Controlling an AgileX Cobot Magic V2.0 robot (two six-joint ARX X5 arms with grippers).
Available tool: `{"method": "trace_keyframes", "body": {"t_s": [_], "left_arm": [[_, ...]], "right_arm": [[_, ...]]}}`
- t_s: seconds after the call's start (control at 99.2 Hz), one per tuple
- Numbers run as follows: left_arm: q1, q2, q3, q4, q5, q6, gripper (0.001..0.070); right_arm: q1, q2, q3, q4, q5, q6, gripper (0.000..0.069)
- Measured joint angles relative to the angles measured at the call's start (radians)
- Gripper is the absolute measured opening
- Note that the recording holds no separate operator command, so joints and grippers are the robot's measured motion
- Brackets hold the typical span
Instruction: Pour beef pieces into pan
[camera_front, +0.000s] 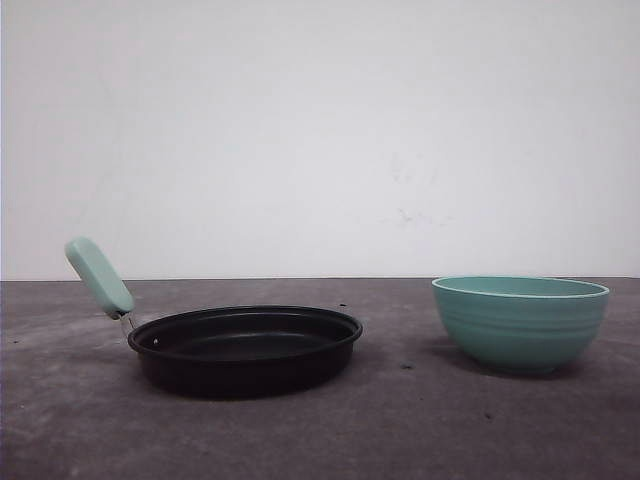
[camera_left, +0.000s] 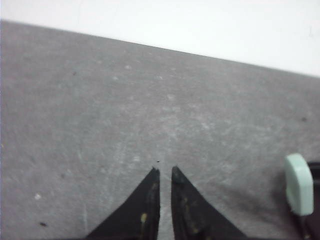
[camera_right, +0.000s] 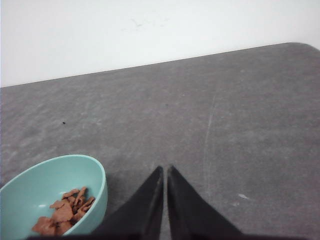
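- Table (camera_front: 300, 440): grey, scuffed surface, bearing both vessels; a white wall (camera_front: 320, 130) stands behind it.
- Pan (camera_front: 245, 350): black, shallow, upright on the table's left part, nothing visible inside. Mint handle (camera_front: 99, 277) angles up and to the left.
- Bowl (camera_front: 520, 322): teal, ribbed, upright on the right, well apart from the pan.
- Left gripper (camera_left: 165, 172): fingers nearly together, a narrow slit between the tips, nothing between them, over bare table. The pan handle lies near, not touching.
- Right gripper (camera_right: 165, 171): fingers pressed almost tip to tip, empty, just beside the bowl, apart from it.
- Beef (camera_right: 64, 211): reddish-brown chunks heaped in the bowl's bottom; none in the pan.
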Motion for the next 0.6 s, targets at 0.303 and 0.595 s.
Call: {"method": "trace_keyframes", "body": {"t_s": [0.303, 0.595], "left_arm": [[0.000, 0.000, 0.000, 0.000, -0.001, -0.062, 0.0014], [-0.001, 0.020, 0.052, -0.044, 0.132, -0.165, 0.0014]], "right_arm": [[0.000, 0.000, 0.000, -0.056, 0.062, -0.089, 0.0011], [0.000, 0.000, 0.016, 0.019, 0.003, -0.101, 0.0011]]}}
